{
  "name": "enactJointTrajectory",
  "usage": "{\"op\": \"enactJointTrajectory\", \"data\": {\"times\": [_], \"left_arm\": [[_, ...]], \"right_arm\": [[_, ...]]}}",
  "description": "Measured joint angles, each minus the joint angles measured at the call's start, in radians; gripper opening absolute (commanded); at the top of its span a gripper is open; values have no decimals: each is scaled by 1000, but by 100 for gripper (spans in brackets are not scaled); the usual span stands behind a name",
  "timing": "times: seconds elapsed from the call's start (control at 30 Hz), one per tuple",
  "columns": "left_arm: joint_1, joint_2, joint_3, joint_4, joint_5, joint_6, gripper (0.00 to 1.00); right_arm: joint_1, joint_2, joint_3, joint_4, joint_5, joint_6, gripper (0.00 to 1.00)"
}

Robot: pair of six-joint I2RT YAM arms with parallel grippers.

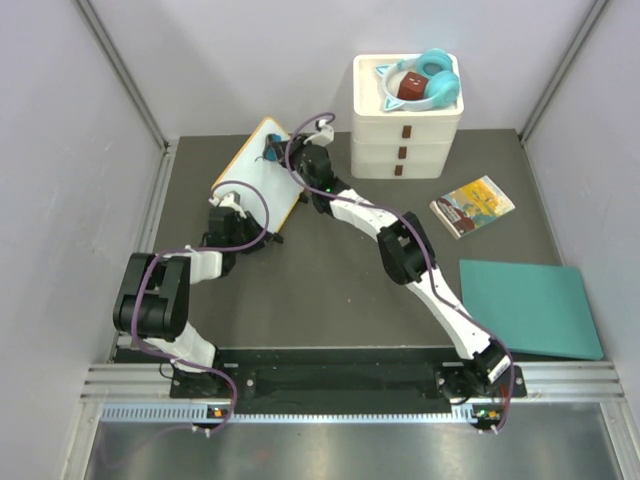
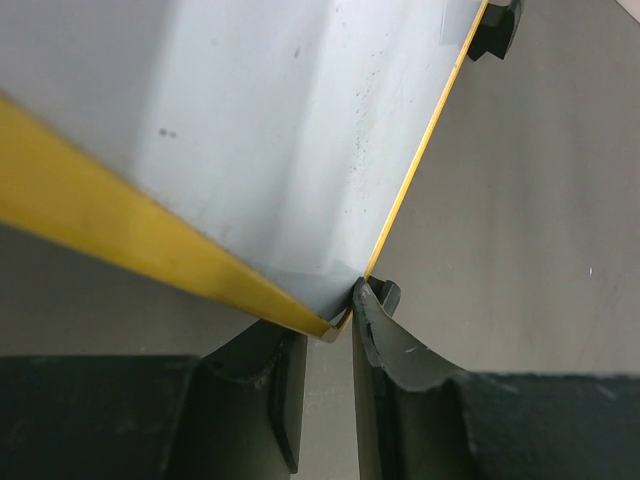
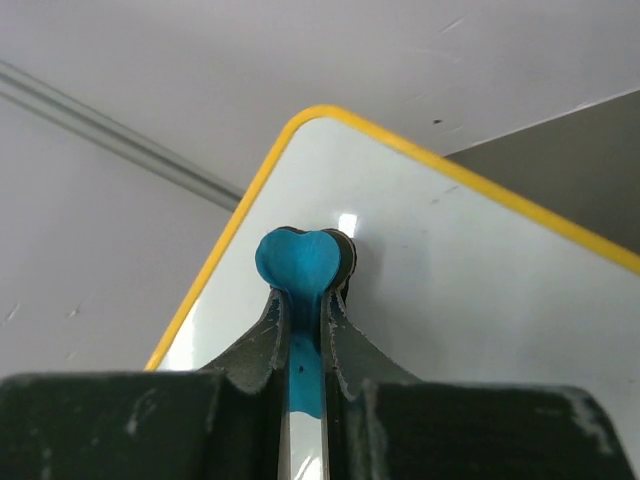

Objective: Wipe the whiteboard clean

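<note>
The whiteboard (image 1: 250,178), white with a thin yellow rim, lies tilted at the back left of the dark table. My left gripper (image 1: 228,203) is shut on its near corner. In the left wrist view the corner (image 2: 335,322) sits between my fingertips, and the whiteboard (image 2: 280,130) shows only faint specks. My right gripper (image 1: 283,152) is shut on a blue eraser (image 3: 300,262) with a black pad. It presses the eraser on the whiteboard (image 3: 450,280) near its far rounded corner. My right gripper (image 3: 303,300) hides the eraser's lower part.
A white drawer unit (image 1: 406,128) stands at the back, with teal headphones (image 1: 430,82) on top. A small picture book (image 1: 472,206) lies to its right. A flat teal sheet (image 1: 528,307) lies at the right front. Grey walls close in both sides.
</note>
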Motion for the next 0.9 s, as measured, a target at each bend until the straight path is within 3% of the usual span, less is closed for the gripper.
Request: {"op": "enactJointTrajectory", "data": {"times": [0.4, 0.9], "left_arm": [[-14, 0, 17, -35, -45, -7, 0], [-19, -3, 76, -160, -100, -18, 0]], "right_arm": [[74, -34, 1, 24, -49, -47, 0], [43, -55, -55, 51, -56, -52, 0]]}}
